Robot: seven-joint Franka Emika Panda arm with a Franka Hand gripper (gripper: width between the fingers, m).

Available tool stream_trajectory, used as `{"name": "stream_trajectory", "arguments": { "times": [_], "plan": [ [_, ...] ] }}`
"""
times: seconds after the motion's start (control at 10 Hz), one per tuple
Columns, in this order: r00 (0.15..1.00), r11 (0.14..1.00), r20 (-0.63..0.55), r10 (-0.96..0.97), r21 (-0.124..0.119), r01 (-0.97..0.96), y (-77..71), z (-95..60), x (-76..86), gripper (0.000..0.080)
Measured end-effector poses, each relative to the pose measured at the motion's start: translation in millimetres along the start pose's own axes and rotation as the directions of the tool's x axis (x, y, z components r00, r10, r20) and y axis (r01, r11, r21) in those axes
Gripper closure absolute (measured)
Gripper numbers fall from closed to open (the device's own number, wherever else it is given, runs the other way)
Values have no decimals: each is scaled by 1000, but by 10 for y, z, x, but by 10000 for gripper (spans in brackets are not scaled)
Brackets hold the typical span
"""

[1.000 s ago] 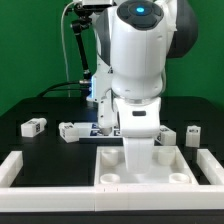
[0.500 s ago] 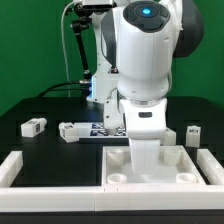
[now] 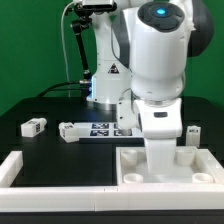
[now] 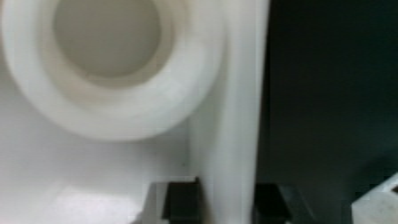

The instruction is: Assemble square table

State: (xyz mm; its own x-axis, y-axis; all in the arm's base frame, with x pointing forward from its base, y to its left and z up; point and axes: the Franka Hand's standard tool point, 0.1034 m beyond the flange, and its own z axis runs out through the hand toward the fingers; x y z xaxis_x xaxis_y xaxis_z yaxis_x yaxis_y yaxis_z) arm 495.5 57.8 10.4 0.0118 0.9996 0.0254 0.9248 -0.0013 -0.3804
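Observation:
The white square tabletop [image 3: 130, 160] lies upside down on the black table at the exterior view's lower right, with round sockets in its corners. My gripper [image 3: 160, 168] reaches straight down onto it, its fingertips hidden behind the white hand. In the wrist view the tabletop's raised edge wall [image 4: 222, 120] runs between my two dark fingers [image 4: 173, 203], and the gripper [image 4: 222, 205] is shut on that wall. One round socket [image 4: 107, 50] lies close beside the wall. White tagged legs lie loose: two at the exterior view's left [image 3: 33, 127] [image 3: 70, 131] and one at the right [image 3: 192, 134].
The marker board [image 3: 103, 129] lies flat behind the tabletop near the robot's base. Low white border bars run along the front [image 3: 60, 195] and the exterior view's left [image 3: 10, 168]. A black stand with a cable rises at the back left [image 3: 75, 50].
My arm has moved toward the exterior view's right, and the tabletop has slid right with it, away from the left border bar. The legs have stayed put.

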Motion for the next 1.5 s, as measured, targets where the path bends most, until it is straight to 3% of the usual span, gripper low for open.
{"name": "stream_trajectory", "arguments": {
  "times": [0.2,0.3,0.4,0.5,0.6,0.7,0.8,1.5],
  "plan": [
    [1000,1000,9,9,-2,-8,-1,-2,-4,693],
    [1000,1000,8,8,-1,-8,-2,3,-2,634],
    [1000,1000,9,8,-1,-8,-4,-9,-3,634],
    [1000,1000,9,8,-5,-8,1,-35,-3,499],
    [1000,1000,10,8,-10,-8,5,-60,-3,279],
    [1000,1000,11,8,-14,-8,10,-82,-4,279],
    [1000,1000,11,8,-16,-8,12,-93,-4,190],
    [1000,1000,11,9,-17,-9,13,-102,-6,150]
  ]
}}
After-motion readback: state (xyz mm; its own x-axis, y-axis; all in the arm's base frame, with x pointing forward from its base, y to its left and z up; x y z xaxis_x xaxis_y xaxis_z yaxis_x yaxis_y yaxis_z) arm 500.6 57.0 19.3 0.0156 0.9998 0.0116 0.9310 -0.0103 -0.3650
